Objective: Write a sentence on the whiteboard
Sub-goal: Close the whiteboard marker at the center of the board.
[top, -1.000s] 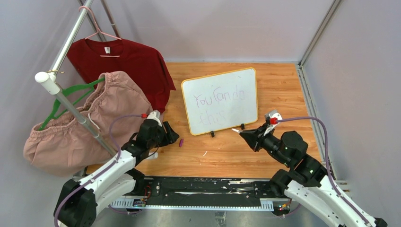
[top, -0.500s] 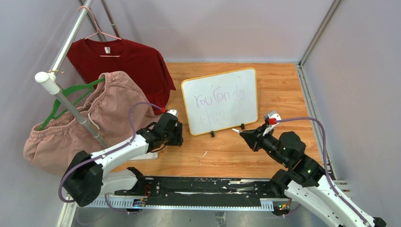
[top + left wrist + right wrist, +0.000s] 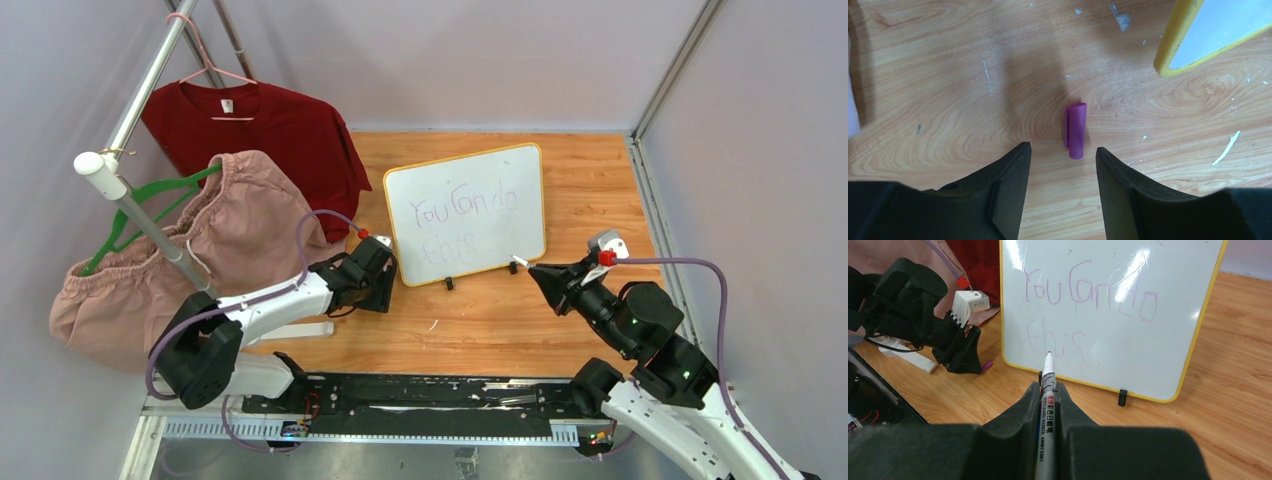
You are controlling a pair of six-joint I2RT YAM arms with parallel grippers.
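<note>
Whiteboard stands mid-counter, toward 12 o'clock from the arms, and the sentence "You can do this" looks complete in purple. The step in hand appears to be recapping. Right pincer is clamped on the marker, its tip bare, at the board's 5 o'clock. Left pincer hovers part-open and empty over the purple cap at the board's 7 o'clock. Next it should drop, straddle the cap and close squarely.

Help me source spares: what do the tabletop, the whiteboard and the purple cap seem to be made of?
Tabletop: wood or a wood-look laminate, matte, with visible grain and scuffs. Whiteboard: a glossy white writing surface, judging by the glare on it; its yellow frame looks like smooth moulded plastic. Purple cap: probably plastic, smooth with a slight sheen.
</note>
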